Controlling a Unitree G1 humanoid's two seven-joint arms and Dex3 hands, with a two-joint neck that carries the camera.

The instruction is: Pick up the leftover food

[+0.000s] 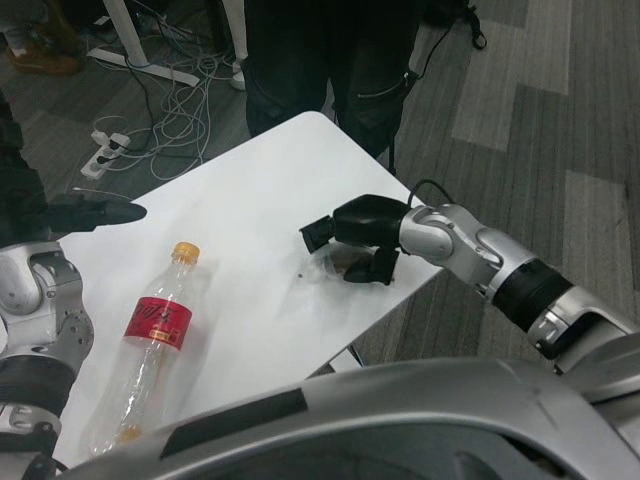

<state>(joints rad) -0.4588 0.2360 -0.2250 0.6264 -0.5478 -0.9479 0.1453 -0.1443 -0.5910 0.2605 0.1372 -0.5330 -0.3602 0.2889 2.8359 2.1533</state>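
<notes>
Left hand (pixel 95 212): black, at about 9 o'clock on the table's left edge, fingers stretched forward and thumb pointing right; nothing in it.

Table (pixel 250 180): white, set cornerwise, far corner toward 12 o'clock.

Bottle (pixel 152 338): clear plastic, orange cap, red label, lying on its side at about 8 o'clock, cap toward 1 o'clock. Nearly drained; a little amber liquid pools at the bottom end. Well apart from the right hand.

Leftover food (pixel 322 268): a small clear wrapper or bag, crumpled, near the table's right edge at about 3 o'clock. A dark scrap shows inside; what kind cannot be told. Judged very light, soft and thin, slippery on the smooth top, likely to slide or crush rather than resist. Best taken by pinching a bunched fold of film, not the flat sheet.

Right hand (pixel 352 238): black, arched over the wrapper from the 3 o'clock side, fingers curled down around it with tips at its edges. Whether the film is truly pinched cannot be told; the wrapper appears to lie on the table.

Person (pixel 320 60): dark trousers, standing past the far corner, 12 o'clock.

Cables (pixel 165 110): on the floor with a power strip, 11 o'clock.
</notes>
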